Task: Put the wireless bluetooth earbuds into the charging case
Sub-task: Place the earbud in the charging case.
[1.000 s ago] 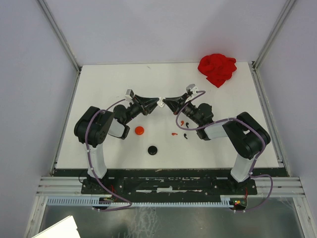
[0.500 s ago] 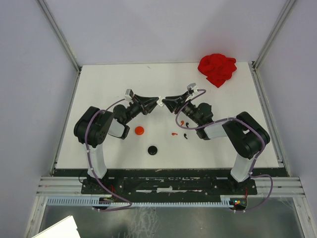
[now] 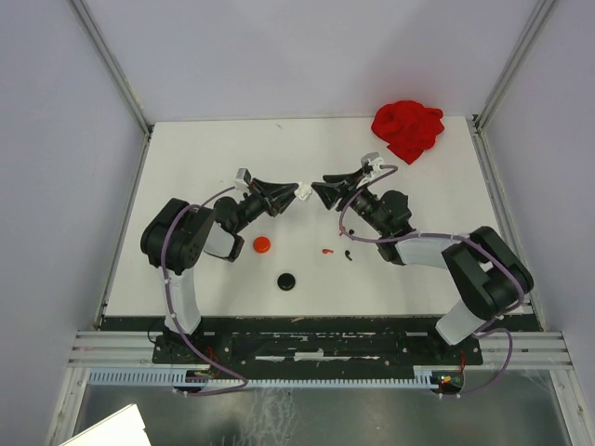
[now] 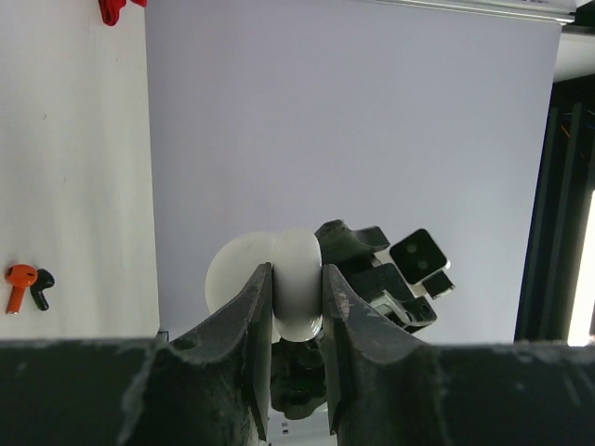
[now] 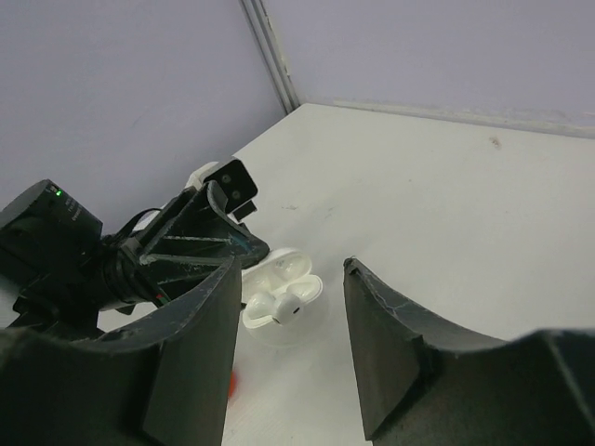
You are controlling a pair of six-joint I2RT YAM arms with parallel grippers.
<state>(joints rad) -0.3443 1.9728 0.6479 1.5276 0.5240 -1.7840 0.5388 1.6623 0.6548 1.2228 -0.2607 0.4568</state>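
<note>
Though it's tiny overhead, case [image 5: 277,267] holds earbud [image 5: 284,306].

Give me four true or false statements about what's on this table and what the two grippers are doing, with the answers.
1. The left gripper is clamped on the white round plastic charging case. True.
2. The right gripper is shut on a tiny white earbud. False: its jaws stand open, and the earbud rests in the open case.
3. A tiny red earbud and a tiny black earbud lie close together on the white tabletop. True.
4. The round black disc lies in the far right corner. False: a crumpled red cloth lies there; the disc is near the front, between the arms.
</note>
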